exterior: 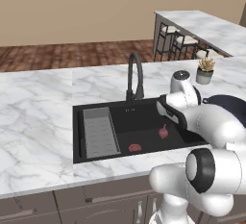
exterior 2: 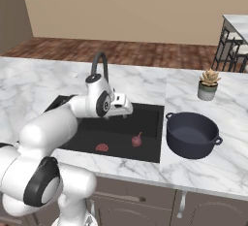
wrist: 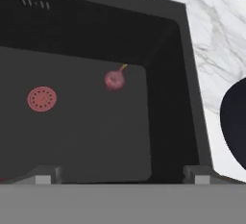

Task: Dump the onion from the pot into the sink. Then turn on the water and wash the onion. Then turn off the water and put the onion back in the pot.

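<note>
The bench (exterior 2: 203, 171) is a long marble slab carrying all task items. The sink (exterior: 96, 110) is recessed near the bench's front edge. Its grey ribbed tray (exterior: 99, 131) occupies the left end, which leaves the right part of the basin floor free for washing. The faucet (exterior: 135, 76) stands at the sink's rear rim, its spout arching over the basin. No water stream is visible, so the wash step is judged not yet started.

The pot (exterior 2: 192, 134) stands upright on the bench just beside the sink's right rim. It appears empty, which indicates that the dumping step is complete. This position keeps it close for the return of the onion.

The pincer (exterior 2: 127, 108) hangs above the basin, toward its front right part and clear of the floor. Its fingers (wrist: 43, 175) stand fully apart with nothing between them. This posture probably suits a reach toward the faucet handle.

The planter (exterior 2: 208, 85) sits toward the rear of the bench, well apart from the work area.

The onion (wrist: 114, 79) lies on the basin floor toward the right wall. The red drain (wrist: 42, 98) lies near it, to its left, apart from it.
</note>
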